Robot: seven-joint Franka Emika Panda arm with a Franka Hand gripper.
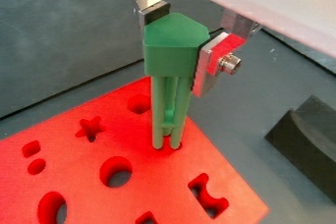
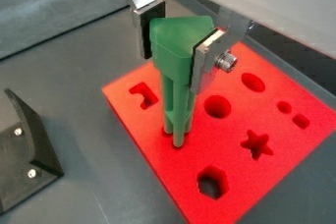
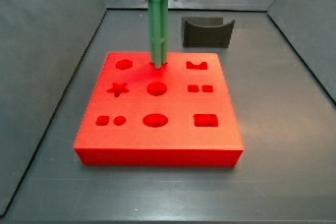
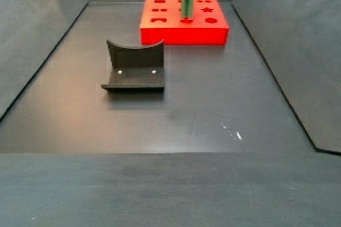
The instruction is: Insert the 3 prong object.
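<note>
gripper: (image 1: 188, 33) above the red block, its silver fingers (image 2: 207, 55) clamped on the wide top of the 3 prong object
3 prong object: (image 1: 168, 81) bright green, upright, its lower end at a hole in the red block's top face in both wrist views
red block: (image 3: 157, 120) on the dark floor, cut-out holes across its top
dark grey curved holder: (image 4: 134, 68) well apart from the red block, on the floor

Gripper (image 1: 184, 33) up top on bar: bare metal plates. Green bar (image 1: 168, 81): smooth matt plastic. Red block (image 3: 157, 120): matt plastic. Floor (image 4: 186, 121): dull dark sheet.
</note>
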